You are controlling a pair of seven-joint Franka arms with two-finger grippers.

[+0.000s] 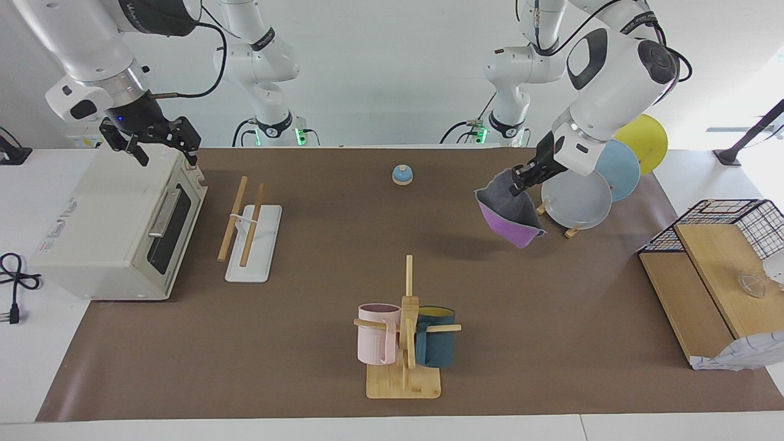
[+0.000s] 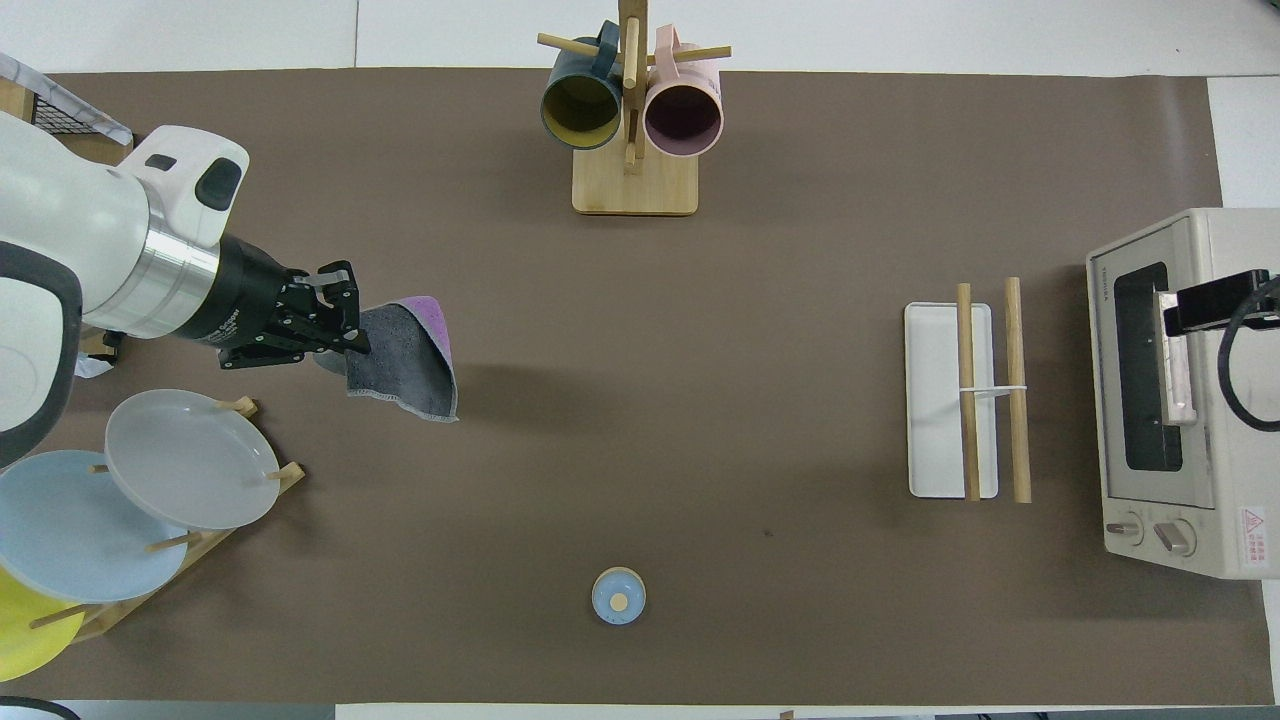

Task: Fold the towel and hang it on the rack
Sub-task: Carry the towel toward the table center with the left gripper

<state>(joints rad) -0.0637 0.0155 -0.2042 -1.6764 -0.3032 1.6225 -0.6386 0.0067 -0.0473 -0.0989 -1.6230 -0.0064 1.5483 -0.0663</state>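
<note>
The towel (image 1: 513,213) hangs in the air from my left gripper (image 1: 525,177), which is shut on its upper edge. It droops folded, with the dark grey face up and purple along the bottom. It is over the table beside the plate stand, toward the left arm's end. In the overhead view the towel (image 2: 402,365) hangs from the left gripper (image 2: 340,322). The rack (image 1: 252,244) has two light-wood rods on a white base and lies in front of the toaster oven, toward the right arm's end (image 2: 948,400). My right gripper (image 1: 163,147) waits open over the oven.
A toaster oven (image 1: 116,233) stands at the right arm's end. A mug tree (image 1: 405,331) with two mugs stands far from the robots. A plate stand with three plates (image 1: 579,199) is beside the towel. A small blue bell (image 1: 402,175) is near the robots. A wire basket (image 1: 732,223) and wooden boards sit at the left arm's end.
</note>
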